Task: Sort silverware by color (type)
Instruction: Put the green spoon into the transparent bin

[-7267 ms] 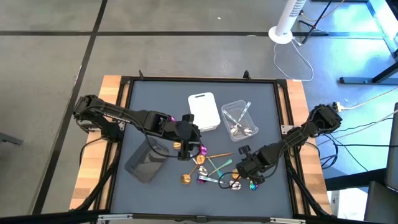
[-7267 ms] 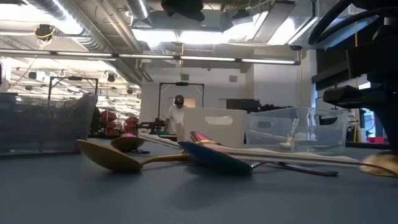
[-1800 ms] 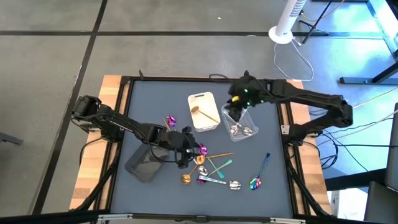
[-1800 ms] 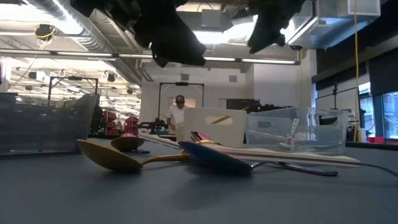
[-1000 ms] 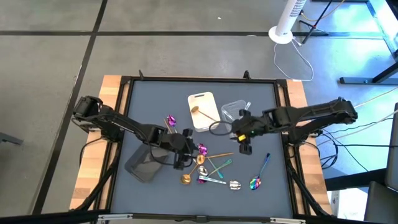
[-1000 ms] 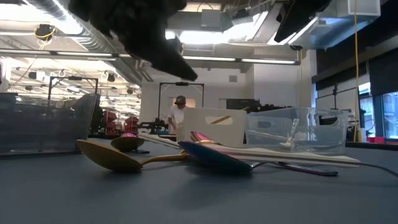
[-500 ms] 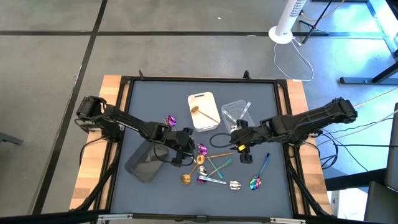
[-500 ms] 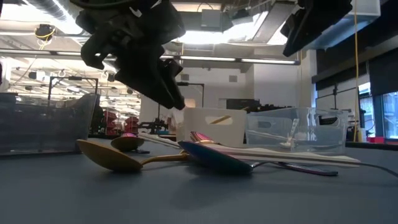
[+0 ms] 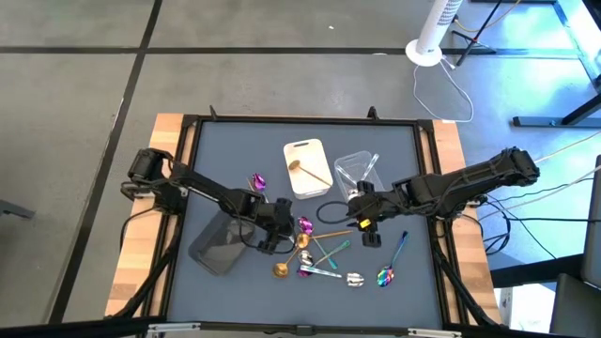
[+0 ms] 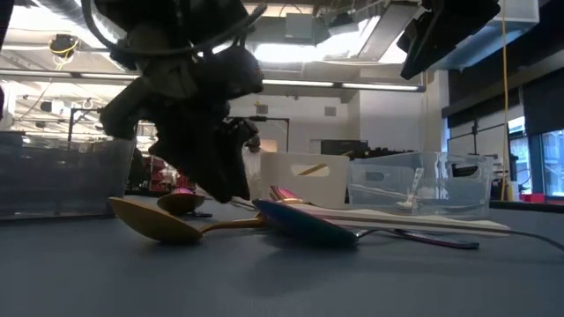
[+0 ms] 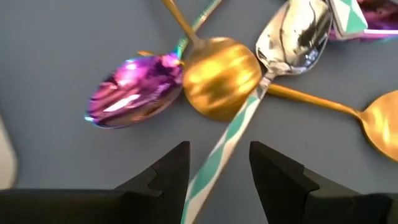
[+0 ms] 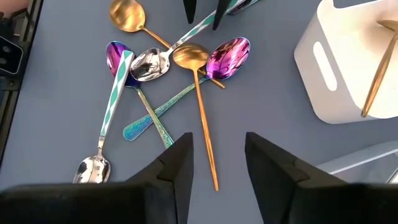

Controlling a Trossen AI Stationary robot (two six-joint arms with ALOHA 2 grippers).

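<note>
From above, the left gripper (image 9: 272, 235) is low over the grey table (image 9: 225, 150), right at the edge of the silverware pile (image 9: 319, 252), with the dark grey tray (image 9: 218, 246) just beside it, while the right gripper (image 9: 368, 223) hangs just past the pile on the other side, near the clear tray (image 9: 355, 172). One gold spoon (image 9: 302, 169) lies in the white tray (image 9: 308, 167), an iridescent spoon (image 9: 257, 181) lies apart near the left arm, and another iridescent spoon (image 9: 392, 262) lies alone toward the right. Down at table level, the left gripper (image 10: 207, 163) hangs dark and low, almost touching the table behind a gold spoon (image 10: 167, 224) and a blue-tinted spoon (image 10: 304, 224); a person (image 10: 254, 158) stands far back in the room. On the left wrist camera, the fingers (image 11: 171, 168) are spread, a teal-striped handle (image 11: 227, 140) running between them, with a gold bowl (image 11: 219, 76), a purple spoon (image 11: 134, 98) and a silver spoon (image 11: 293, 36) just ahead. On the right wrist camera, its fingers (image 12: 177, 165) stand apart and empty above a long gold spoon (image 12: 200, 99) in the tangle, the white tray (image 12: 348, 62) off to one side.
</note>
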